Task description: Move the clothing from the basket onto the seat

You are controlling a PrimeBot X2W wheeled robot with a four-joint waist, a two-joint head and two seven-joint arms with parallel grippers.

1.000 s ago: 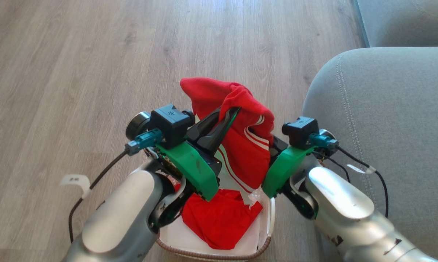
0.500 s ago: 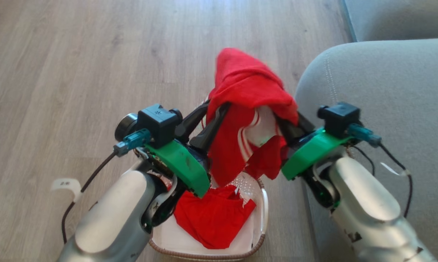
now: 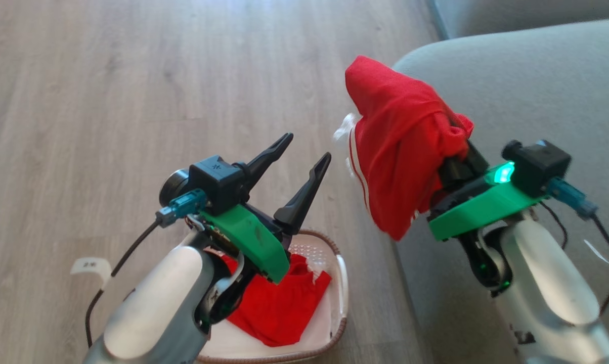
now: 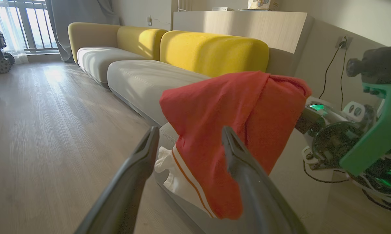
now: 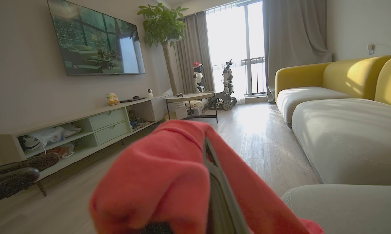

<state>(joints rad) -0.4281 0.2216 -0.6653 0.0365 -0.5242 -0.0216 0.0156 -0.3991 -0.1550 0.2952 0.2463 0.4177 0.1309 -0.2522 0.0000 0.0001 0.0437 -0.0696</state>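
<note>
Clothing (image 3: 400, 151), one red garment, hangs lengthwise down from my right gripper (image 5: 209, 156), clamped shut on it, at the left edge of the seat (image 3: 537, 86); open seat lies to its right; my left gripper (image 3: 308, 146) stands wide open, empty, above the basket (image 3: 341, 283); a second garment (image 3: 279, 313) lies inside.

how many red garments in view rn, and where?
2. One garment hangs from the shut right gripper by the seat edge. Another garment lies in the basket, partly behind the left arm, so more may be hidden there.
</note>
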